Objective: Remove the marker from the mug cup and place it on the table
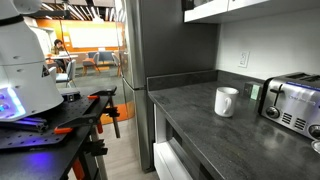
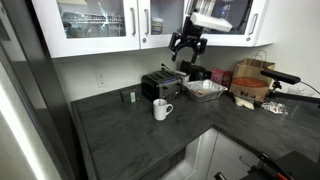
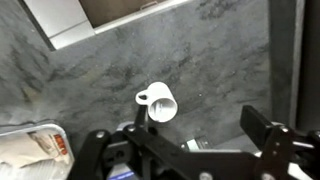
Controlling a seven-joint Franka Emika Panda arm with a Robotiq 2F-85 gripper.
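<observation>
The white mug cup (image 1: 226,101) stands upright on the dark grey table (image 1: 200,125), left of the steel toaster. It also shows in an exterior view (image 2: 162,109) and from above in the wrist view (image 3: 160,103), handle to the left. No red marker shows in any view; the mug's inside looks plain white. My gripper (image 2: 187,43) hangs high above the counter, near the upper cabinets, well above the toaster and mug. In the wrist view its fingers (image 3: 199,122) are spread wide with nothing between them, and the mug lies by the left finger.
A steel toaster (image 1: 295,100) stands against the wall, also seen in an exterior view (image 2: 163,84). A foil tray (image 2: 205,88) and a brown paper bag (image 2: 250,80) sit further along. White cabinets (image 2: 95,25) hang overhead. A black workbench with orange clamps (image 1: 70,120) is beside the counter.
</observation>
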